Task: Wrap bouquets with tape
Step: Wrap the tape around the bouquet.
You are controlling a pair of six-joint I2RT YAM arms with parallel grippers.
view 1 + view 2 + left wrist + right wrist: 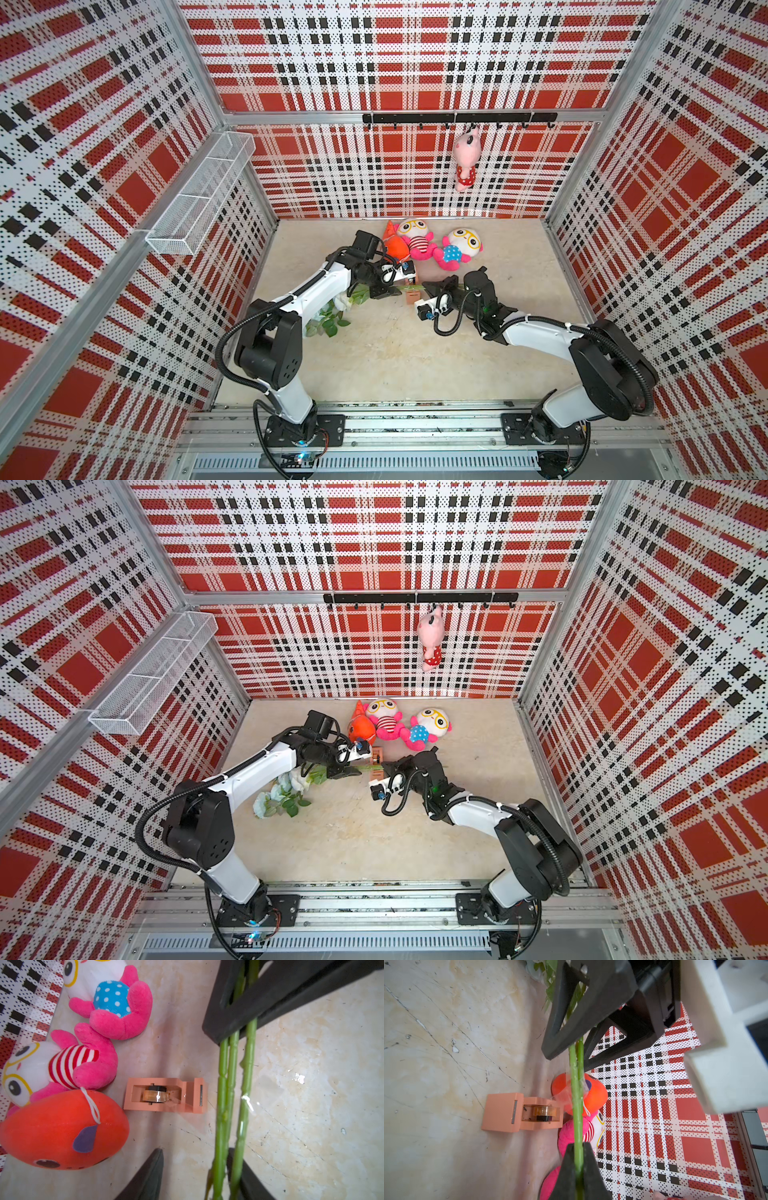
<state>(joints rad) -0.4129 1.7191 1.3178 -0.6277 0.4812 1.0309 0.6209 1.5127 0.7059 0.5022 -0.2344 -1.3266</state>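
Note:
The bouquets, one bunch of white and pale-blue roses (332, 316) (282, 796), are held up by the stems, with the blooms under my left arm. Their green stems (232, 1084) (576, 1105) run toward the middle. My right gripper (578, 1145) (428, 286) is shut on the stem ends. My left gripper (195, 1153) (390, 291) is open around the stems, which rest against one finger. The peach tape dispenser (164, 1095) (508, 1113) (412, 296) stands on the floor below the stems. A clear strip of tape (564, 1093) clings to them.
An orange plush fish (395, 247) and two pink plush dolls (415, 241) (455, 247) lie just behind the dispenser by the back wall. Another pink plush (466, 160) hangs from a hook rail. A wire basket (199, 195) sits on the left wall.

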